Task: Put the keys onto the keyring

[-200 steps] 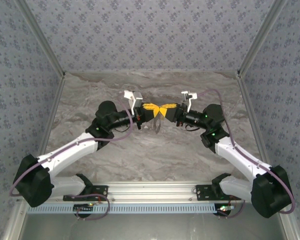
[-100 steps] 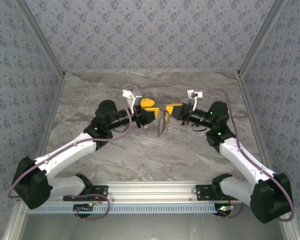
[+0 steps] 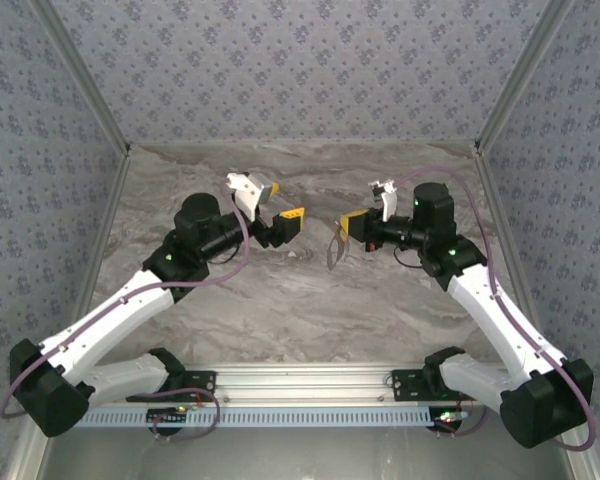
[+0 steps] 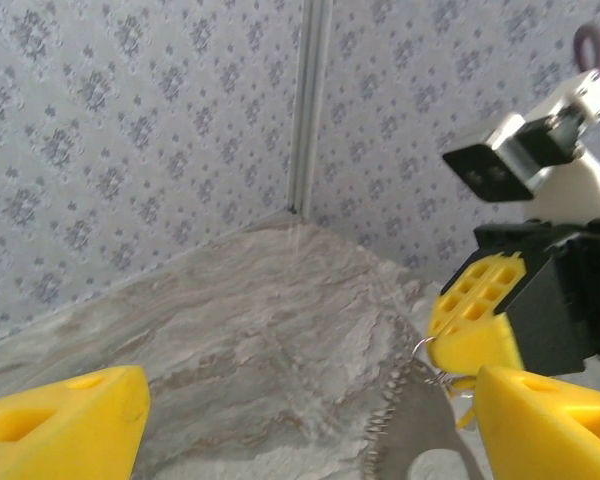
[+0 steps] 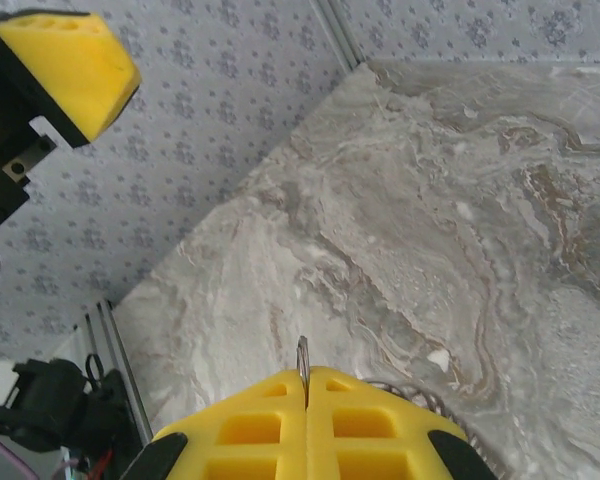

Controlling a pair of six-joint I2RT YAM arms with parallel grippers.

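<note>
My right gripper (image 3: 346, 223) is shut on the keyring (image 3: 335, 250), a thin grey metal loop hanging below its yellow fingertips over the middle of the table. In the right wrist view the ring's edge (image 5: 302, 358) sticks up between the closed fingers of the right gripper (image 5: 307, 378). The left wrist view shows a grey toothed-edged piece (image 4: 417, 420) dangling under the right gripper's fingers (image 4: 475, 320). My left gripper (image 3: 280, 203) is open and holds nothing, a short way left of the ring; its gap (image 4: 310, 430) faces it. The keys are in view.
The marble tabletop (image 3: 300, 300) lies under both arms. Patterned walls (image 3: 300, 70) close in the back and sides, with a metal corner post (image 4: 308, 110). An aluminium rail (image 3: 300, 385) carries the arm bases at the near edge.
The two grippers were tip to tip; now the left has opened and drawn back to the left. The right has moved right, still carrying the keyring.
</note>
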